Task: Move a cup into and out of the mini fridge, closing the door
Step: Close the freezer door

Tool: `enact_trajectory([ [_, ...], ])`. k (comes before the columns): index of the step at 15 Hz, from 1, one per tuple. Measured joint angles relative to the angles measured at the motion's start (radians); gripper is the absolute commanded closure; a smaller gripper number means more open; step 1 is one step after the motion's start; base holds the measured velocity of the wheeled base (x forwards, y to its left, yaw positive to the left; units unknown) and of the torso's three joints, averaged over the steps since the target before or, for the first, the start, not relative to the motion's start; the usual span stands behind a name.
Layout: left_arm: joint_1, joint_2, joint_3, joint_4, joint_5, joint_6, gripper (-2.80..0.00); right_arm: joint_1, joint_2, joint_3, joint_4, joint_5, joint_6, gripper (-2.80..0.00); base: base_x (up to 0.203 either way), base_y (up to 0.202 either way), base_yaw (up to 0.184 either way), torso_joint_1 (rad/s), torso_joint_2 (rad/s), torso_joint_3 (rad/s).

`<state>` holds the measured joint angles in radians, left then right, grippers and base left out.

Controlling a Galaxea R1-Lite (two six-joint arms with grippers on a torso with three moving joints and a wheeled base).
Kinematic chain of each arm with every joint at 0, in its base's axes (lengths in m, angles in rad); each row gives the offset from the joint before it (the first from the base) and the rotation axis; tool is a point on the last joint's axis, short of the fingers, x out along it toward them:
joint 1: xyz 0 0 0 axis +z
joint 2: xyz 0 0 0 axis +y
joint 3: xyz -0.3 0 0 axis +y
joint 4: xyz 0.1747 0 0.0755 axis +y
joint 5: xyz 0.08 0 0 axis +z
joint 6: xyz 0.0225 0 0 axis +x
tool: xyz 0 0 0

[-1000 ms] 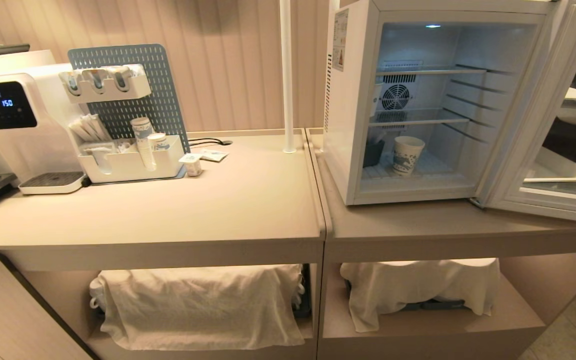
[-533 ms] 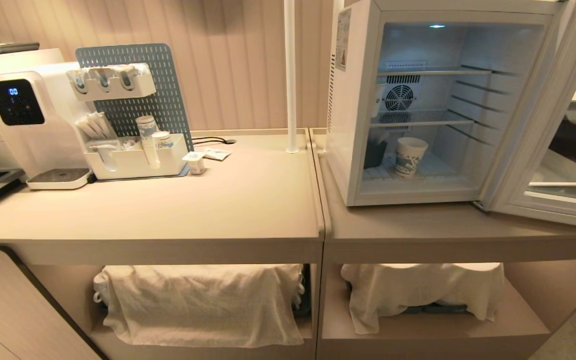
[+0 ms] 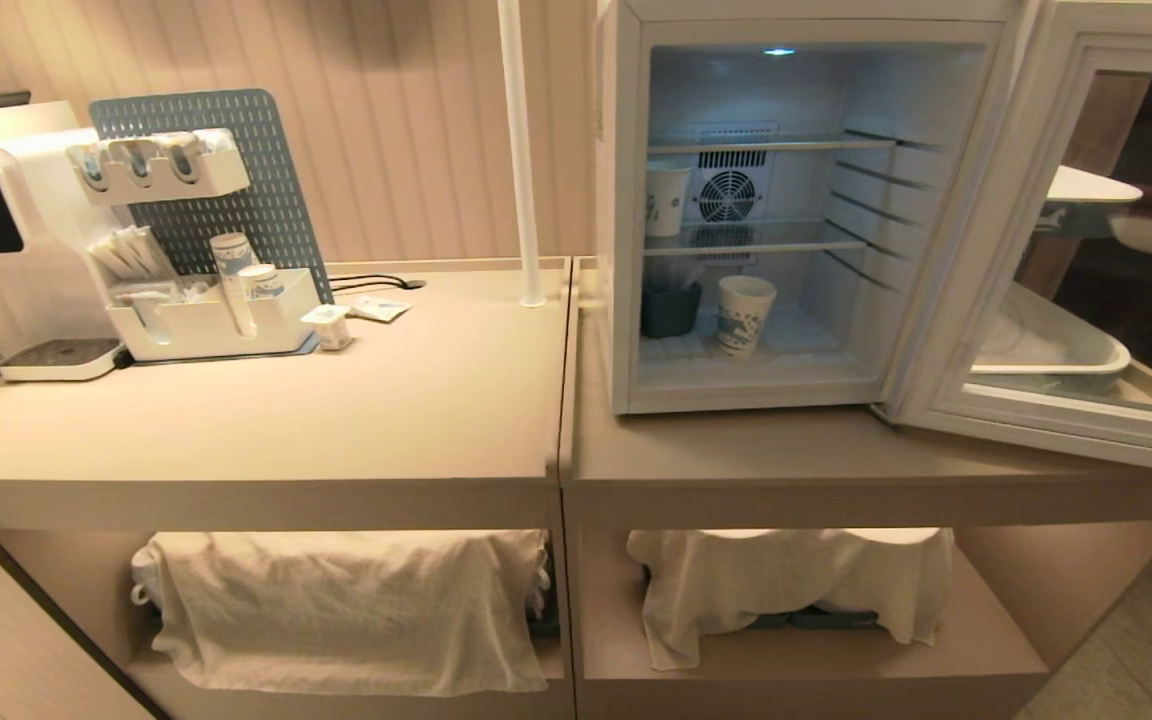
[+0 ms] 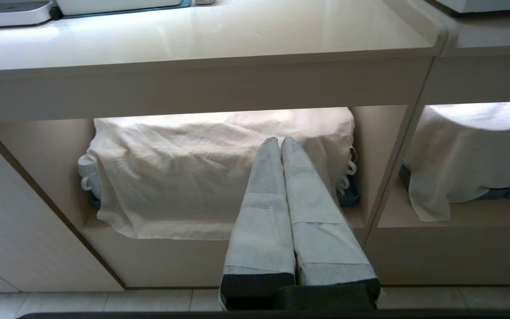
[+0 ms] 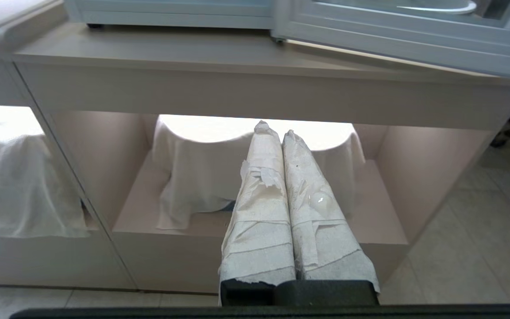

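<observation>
The cup [image 3: 744, 314], white with blue print, is standing upright on the open fridge's [image 3: 619, 250] floor, well ahead of both grippers [image 4: 280, 141] [image 5: 275, 129], which are held level, pressed together, empty, in front of the counter [image 5: 246, 57].

We see warm, even room light across the tabletop [image 3: 336, 400] in the head view, while a small cool lamp [image 3: 779, 51] glows at the ceiling of the mini fridge [image 3: 626, 200] and whitens its interior. Straight lines bow toward the edges of that view. In both wrist views the draped cloths [image 4: 202, 177] under the tabletop burn out to white, and the near tabletop surface glares.
</observation>
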<state>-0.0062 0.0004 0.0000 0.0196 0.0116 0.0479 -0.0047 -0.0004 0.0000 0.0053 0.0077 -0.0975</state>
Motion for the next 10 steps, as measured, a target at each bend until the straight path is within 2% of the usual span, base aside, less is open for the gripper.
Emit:
enact_trajectory([
  [8, 0.000, 0.000, 0.000, 0.000, 0.002, -0.001, 0.00, 0.000, 0.000, 0.000, -0.001, 0.001, 0.000, 0.00, 0.000, -0.191, -0.001, 0.002, 0.00, 0.004],
  [10, 0.002, 0.000, 0.000, 0.000, 0.007, -0.013, 0.00, 0.002, 0.000, 0.000, 0.001, -0.004, 0.003, 0.00, 0.000, -0.127, 0.002, 0.000, 0.00, 0.000],
])
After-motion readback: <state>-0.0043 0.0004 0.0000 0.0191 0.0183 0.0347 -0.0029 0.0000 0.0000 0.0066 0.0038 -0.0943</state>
